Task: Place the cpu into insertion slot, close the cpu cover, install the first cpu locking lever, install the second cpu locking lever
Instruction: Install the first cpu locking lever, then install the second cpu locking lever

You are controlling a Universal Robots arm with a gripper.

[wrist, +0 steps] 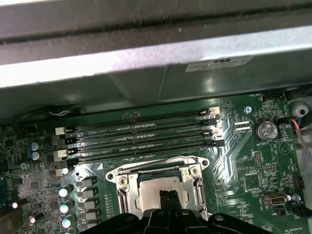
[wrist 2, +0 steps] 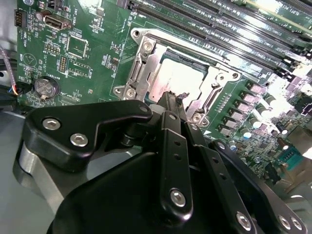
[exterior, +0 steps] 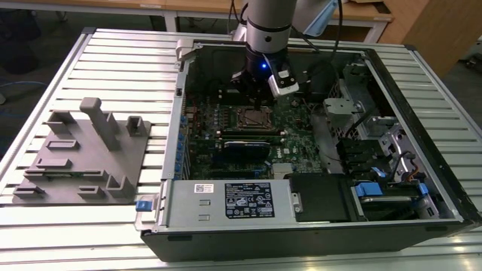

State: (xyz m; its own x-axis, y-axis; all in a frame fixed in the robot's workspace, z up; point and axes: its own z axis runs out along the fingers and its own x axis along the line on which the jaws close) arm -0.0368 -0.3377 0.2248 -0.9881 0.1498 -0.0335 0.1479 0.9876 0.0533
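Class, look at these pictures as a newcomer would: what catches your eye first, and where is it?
The silver robot arm reaches down into the open computer case on the slatted table, a blue light glowing at its wrist. In both wrist views its shut black pincer sits over the bright silvery cpu framed by the cpu cover. A grey moulded holder lies at the exterior view's left.
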